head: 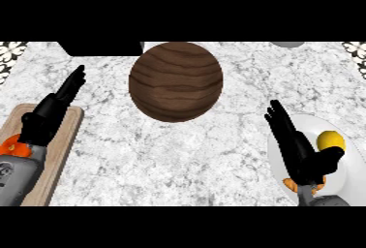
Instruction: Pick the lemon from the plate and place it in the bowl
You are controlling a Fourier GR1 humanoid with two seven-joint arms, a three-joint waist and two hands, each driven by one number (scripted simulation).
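Note:
A yellow lemon lies on a white plate at the counter's right edge. My right hand hovers over the plate's left part, just left of the lemon, fingers straight and pointing away, thumb toward the lemon; it is open and holds nothing. A large brown wooden bowl sits at the upper middle of the marble counter. My left hand rests open at the left, fingers up.
A light wooden cutting board lies under the left forearm at the left edge. A black object stands at the back left, and a grey object shows at the back right.

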